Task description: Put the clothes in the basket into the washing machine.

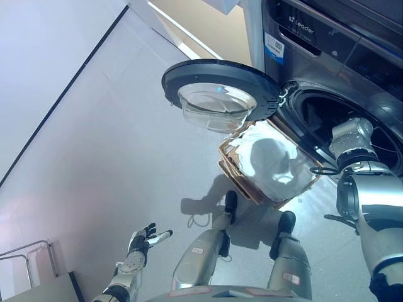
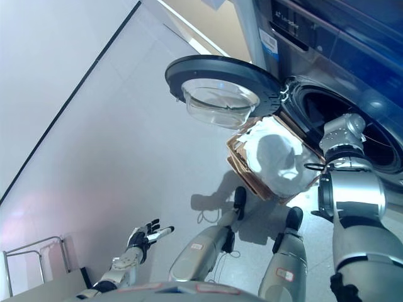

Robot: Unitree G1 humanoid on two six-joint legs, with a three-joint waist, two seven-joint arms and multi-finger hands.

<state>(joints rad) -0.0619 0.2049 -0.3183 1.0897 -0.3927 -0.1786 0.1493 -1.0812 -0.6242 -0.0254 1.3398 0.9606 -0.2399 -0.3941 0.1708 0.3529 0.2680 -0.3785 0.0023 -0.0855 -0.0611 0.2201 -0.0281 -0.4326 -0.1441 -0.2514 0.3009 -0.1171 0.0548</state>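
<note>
A woven basket [image 1: 232, 162] stands on the floor in front of the washing machine [image 1: 327, 50]. It is filled with white clothes [image 1: 272, 160]. The machine's round door [image 1: 217, 85] is swung open above the basket, and the dark drum opening [image 1: 318, 116] shows behind it. My right arm reaches up to the drum opening, with its wrist [image 1: 352, 135] at the rim; the hand beyond it is hidden in the dark drum. My left hand [image 1: 143, 242] hangs low at the lower left over the floor, away from the basket, with its fingers spread and empty.
A metal frame [image 1: 28, 261] stands at the lower left corner. A dark line [image 1: 63, 100] runs across the pale floor along the wall at the left. A tan strip of floor [image 1: 208, 28] lies beside the machine at the top.
</note>
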